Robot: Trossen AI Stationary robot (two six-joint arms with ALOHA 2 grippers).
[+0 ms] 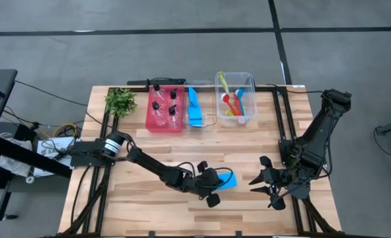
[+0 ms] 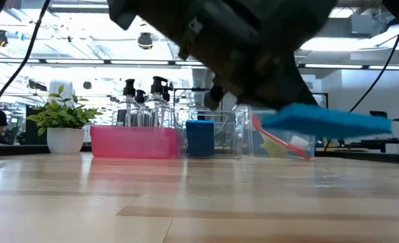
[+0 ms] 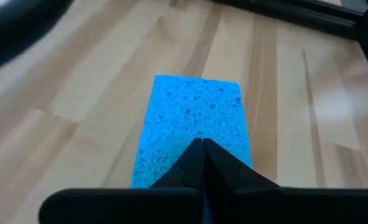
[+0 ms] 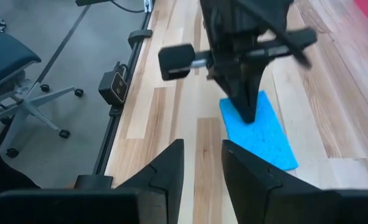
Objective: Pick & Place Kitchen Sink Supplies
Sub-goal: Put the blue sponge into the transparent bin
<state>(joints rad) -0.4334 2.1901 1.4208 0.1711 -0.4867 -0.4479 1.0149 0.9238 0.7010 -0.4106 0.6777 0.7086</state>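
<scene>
Wood table (image 1: 149,158), grey floor around. Back edge, L to R: plant (image 1: 120,101), red bin (image 1: 165,108) w/ bottles (image 1: 157,104), clear bin w/ sponges (image 1: 194,106), clear bin w/ brushes (image 1: 232,100). Front centre: left gripper (image 1: 216,185) clenched on one end of a blue sponge (image 1: 227,180), held off the table. Right gripper (image 1: 266,181) near front right, fingers slightly apart, holding nothing.

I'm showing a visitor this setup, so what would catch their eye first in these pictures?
Probably the bright blue sponge, pinched at one edge by the left gripper and held just above the front middle of the wooden table. Next, the red bin of clear bottles at the back, beside a leafy plant.
</scene>
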